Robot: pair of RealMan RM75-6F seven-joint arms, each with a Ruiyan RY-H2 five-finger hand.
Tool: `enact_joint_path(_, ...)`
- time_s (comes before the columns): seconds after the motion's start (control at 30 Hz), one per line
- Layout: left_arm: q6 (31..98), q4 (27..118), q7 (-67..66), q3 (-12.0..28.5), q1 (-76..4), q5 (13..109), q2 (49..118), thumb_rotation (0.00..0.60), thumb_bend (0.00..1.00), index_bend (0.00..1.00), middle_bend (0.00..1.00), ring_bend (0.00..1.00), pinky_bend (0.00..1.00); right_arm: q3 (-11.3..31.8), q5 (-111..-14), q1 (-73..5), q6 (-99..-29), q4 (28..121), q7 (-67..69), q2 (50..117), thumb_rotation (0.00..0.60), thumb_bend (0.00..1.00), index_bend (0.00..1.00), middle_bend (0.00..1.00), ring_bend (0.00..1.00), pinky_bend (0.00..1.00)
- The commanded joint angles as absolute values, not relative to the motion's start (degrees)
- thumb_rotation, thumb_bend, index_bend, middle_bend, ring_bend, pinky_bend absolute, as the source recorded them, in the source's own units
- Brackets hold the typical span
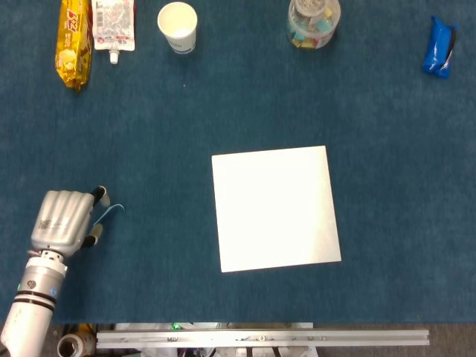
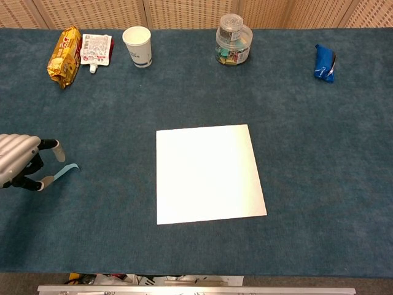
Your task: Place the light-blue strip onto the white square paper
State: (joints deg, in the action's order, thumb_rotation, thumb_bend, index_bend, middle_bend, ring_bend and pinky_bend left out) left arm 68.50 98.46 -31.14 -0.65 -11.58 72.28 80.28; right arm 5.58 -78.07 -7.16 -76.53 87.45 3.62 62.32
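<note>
The left robot hand [image 1: 65,218] is hovering at the left edge of the bench [image 1: 149,134], its fingers [image 2: 56,147] spread apart and reaching toward the light-blue strip [image 1: 111,211]. It is holding nothing; in the chest view one fingertip is sitting just above the strip's far end and another just beside its near end, though whether either is touching it is too fine to tell. The strip itself is lying on the blue bench covering, slightly curled, well apart from the white square paper [image 1: 275,208], which is lying flat near the middle of the bench, to the right of the strip. The right robot hand is not showing in either view.

Along the far edge of the bench, a yellow snack bag [image 1: 74,41] is lying at the far left, with a white spouted pouch [image 1: 114,26] just beside it on its right. A white paper cup [image 1: 178,27] is standing upright a little further right. A clear lidded jar [image 1: 313,22] holding small coloured pieces is standing further right still, and a blue packet [image 1: 439,47] is lying at the far right.
</note>
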Motion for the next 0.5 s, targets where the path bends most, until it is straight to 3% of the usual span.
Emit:
enact_joint_path(0.03, 68.83, 98.48, -31.57, -0.66, -11.44, 71.14, 81.05, 0.586, 0.28, 0.42, 1.00, 1.00, 1.00, 5.49, -78.01, -7.16, -76.30, 87.26, 3.79, 62.39, 0.600, 0.13, 0.12, 0.37, 0.25, 0.20)
enact_joint_path(0.5, 70.54, 98.09, -34.99, 1.01, -12.24, 64.90, 84.31, 0.497, 0.28, 0.43, 1.00, 1.00, 1.00, 5.19, -77.97, -6.92, -75.88, 86.12, 5.14, 62.66, 0.600, 0.13, 0.12, 0.37, 0.25, 0.20)
